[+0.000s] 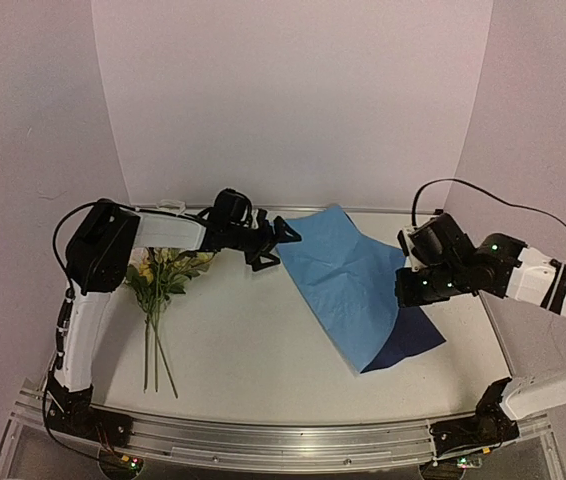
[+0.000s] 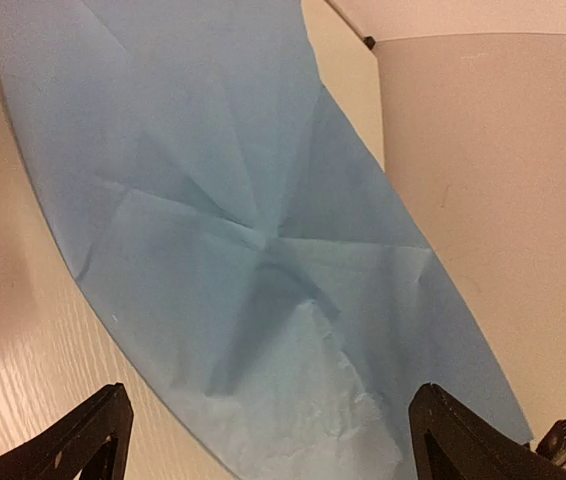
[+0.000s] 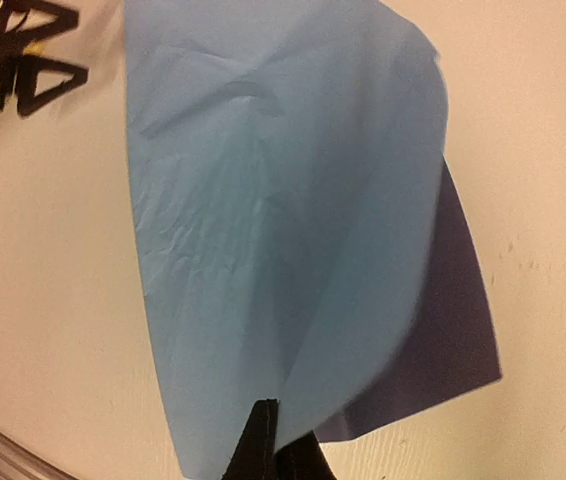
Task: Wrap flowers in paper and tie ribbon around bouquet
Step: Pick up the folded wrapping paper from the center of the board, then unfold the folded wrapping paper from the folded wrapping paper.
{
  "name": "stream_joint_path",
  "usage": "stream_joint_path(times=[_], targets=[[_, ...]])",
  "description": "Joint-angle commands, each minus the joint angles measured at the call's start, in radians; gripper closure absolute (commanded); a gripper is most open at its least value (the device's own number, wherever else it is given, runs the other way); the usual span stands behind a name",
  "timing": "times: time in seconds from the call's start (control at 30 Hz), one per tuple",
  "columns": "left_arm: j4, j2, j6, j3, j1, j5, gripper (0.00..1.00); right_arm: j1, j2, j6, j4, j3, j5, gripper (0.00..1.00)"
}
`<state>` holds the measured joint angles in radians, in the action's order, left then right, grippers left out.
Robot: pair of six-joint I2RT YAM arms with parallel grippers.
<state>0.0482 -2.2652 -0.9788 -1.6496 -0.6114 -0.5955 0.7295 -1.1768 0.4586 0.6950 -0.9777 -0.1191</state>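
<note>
Pinching the paper at its right edge, the right gripper is clamped tight, that side raised so the darker underside shows. The left gripper hovers spread wide above the paper's far-left corner; the flowers lie apart, leftward

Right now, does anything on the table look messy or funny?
Yes. The paper lies crooked on the table and is crumpled with creases. The right gripper pinches its edge, and one side is lifted and folded over, so the darker blue underside shows.
</note>
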Motion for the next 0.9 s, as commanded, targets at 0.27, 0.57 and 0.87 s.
stream_joint_path(times=[0.27,0.57,0.87], targets=[[0.120,0.312,-0.216,0.238,0.022,-0.137,0.00,0.453,-0.287,-0.454,0.110,-0.375,-0.251,1.00],[0.066,0.385,-0.220,0.276,0.018,-0.161,0.00,0.598,-0.430,-0.627,0.247,-0.568,-0.260,1.00],[-0.038,0.509,-0.145,0.323,0.017,-0.139,0.04,0.644,-0.518,-0.685,0.304,-0.658,-0.265,1.00]])
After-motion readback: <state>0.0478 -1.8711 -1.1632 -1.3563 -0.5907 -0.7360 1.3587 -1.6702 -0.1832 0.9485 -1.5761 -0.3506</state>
